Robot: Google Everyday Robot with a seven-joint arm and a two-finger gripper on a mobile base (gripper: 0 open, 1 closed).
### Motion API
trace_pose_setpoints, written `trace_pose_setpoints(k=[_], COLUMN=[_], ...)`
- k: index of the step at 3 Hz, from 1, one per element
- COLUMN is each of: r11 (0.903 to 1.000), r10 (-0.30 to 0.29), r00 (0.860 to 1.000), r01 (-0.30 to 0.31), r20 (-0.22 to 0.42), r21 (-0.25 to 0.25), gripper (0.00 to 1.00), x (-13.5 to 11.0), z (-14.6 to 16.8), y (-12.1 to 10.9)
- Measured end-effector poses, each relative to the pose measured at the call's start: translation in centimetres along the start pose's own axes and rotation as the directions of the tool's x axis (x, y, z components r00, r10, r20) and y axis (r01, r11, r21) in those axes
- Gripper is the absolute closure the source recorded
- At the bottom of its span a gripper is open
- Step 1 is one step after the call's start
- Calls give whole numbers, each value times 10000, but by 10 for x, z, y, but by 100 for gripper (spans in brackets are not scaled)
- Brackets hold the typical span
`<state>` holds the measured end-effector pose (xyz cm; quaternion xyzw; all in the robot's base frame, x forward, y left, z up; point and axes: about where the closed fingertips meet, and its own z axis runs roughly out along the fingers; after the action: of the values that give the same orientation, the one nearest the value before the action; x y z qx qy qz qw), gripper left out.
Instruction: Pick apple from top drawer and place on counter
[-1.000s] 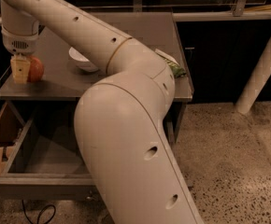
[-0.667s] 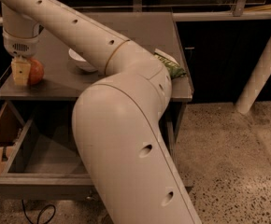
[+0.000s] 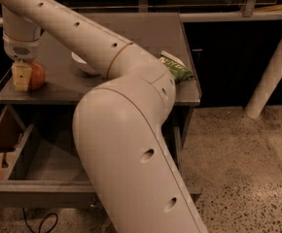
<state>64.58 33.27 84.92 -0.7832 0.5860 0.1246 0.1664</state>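
Holding the small round red-orange apple point(image 3: 38, 75), the white two-finger gripper point(image 3: 28, 79) is sinking slightly at the front-left corner of the flat grey-brown counter point(image 3: 150, 33); the wide grey-brown top drawer point(image 3: 44, 194) is standing open, emptied; release is seemingly nearing.

We see the small red-orange apple point(image 3: 37, 75) on the front left corner of the grey counter point(image 3: 150, 38), against the gripper point(image 3: 25, 75). Below it, the top drawer point(image 3: 44, 187) stands open.

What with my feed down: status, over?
Gripper at counter's near-left corner, beside apple. Apple on counter, top drawer open below. Bowl, green packet well clear.
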Motion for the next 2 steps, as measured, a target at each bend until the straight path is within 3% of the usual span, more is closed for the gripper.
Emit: trace_pose_setpoints(k=[2], r11=[10000], r10=[0], r00=[10000], r01=[0], r20=[0], r21=[0], gripper=[50], x=[0], z=[0], y=[0])
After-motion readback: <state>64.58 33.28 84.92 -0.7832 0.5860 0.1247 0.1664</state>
